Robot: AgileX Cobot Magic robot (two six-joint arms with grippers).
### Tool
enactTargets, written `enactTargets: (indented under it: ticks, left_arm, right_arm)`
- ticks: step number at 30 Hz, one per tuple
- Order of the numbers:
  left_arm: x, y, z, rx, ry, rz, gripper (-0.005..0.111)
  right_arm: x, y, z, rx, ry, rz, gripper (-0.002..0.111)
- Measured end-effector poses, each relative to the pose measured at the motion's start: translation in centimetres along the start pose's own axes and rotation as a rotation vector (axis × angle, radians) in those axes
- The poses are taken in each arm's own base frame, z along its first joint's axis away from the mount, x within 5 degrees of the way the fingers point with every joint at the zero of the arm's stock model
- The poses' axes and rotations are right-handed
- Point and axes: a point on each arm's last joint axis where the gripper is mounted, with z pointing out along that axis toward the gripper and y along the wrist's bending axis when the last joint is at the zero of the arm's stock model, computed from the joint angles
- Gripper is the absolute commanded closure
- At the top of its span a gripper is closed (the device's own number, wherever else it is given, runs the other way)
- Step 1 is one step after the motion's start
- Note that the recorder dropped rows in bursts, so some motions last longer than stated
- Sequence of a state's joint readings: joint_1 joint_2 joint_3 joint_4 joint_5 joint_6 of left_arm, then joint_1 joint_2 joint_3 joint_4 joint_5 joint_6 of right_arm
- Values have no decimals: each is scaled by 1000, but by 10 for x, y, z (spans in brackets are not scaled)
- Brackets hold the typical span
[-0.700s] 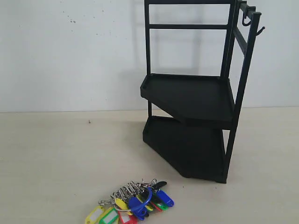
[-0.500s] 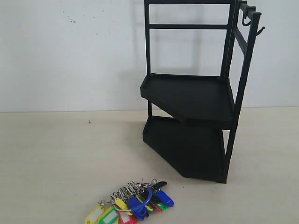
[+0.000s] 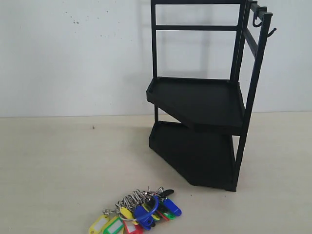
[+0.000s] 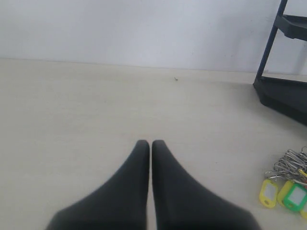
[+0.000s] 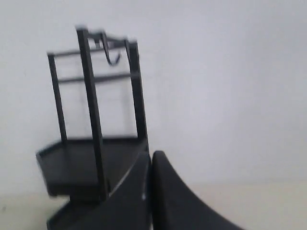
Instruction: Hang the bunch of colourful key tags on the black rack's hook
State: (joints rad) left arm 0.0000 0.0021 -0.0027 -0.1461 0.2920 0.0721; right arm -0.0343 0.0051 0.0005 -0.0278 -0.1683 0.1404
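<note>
The bunch point(image 3: 141, 213) lies flat on the table point(image 3: 53, 161), in front of the rack point(image 3: 200, 100) and apart from it, with its loop point(image 3: 152, 207) arched up over the tags point(image 4: 283, 192). Nothing holds it. The left gripper point(image 4: 147, 143) has its jaws pressed together with nothing between them, over bare table with the bunch off to one side. The right gripper point(image 5: 149, 154) is likewise closed and empty, facing the rack. Neither arm shows in the exterior view, so the task looks to be at its very start.

The hook point(image 3: 272, 32) sits high on the rack's side frame. It is a short prong with an upturned tip, close to a curled J-hook point(image 3: 257, 21).

Several things could go wrong from here:

- **Shoving the bunch:** coming down with the jaws closed would push it aside rather than take it.
- **A poor grasp:** a pinch on a smooth tag instead of the loop or rings would likely slip, or leave the loop hanging where it cannot be offered to the prong.
- **A swinging load:** once lifted, the loose tags will swing, and a thin prong is a small target — the loop could miss, or land on the J-hook instead.
- **Knocking the rack:** a nudge high on the frame might slide or tip the rack.
- **Weak guidance:** the right wrist view is blurred, so the prong cannot be made out there.
</note>
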Motion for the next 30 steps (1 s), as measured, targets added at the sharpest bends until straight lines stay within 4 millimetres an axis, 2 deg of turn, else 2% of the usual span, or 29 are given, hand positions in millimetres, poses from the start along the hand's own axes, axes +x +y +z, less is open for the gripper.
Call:
enactTargets:
  ticks: [8,16,19,21,24,27,30]
  left_arm:
    - [0,0,0,0,0,0,102]
    - [0,0,0,0,0,0,102]
    - [0,0,0,0,0,0,102]
    - [0,0,0,0,0,0,102]
    - [0,0,0,0,0,0,102]
    - [0,0,0,0,0,0,102]
    - [0,0,0,0,0,0,102]
  right_arm:
    - [-41,6,-10,-67,-473,2,108]
    - [-73,9,-38,-127,-933,13,108]
    - [-81,7,-44,-120,-1015,48,108]
    - [-92,6,-41,-106,-983,98,108]
    - [-118,7,-32,-96,-838,165,108]
    - [-138,11,-20,-86,-620,203,108]
    - [-142,14,3,-60,-344,246,108]
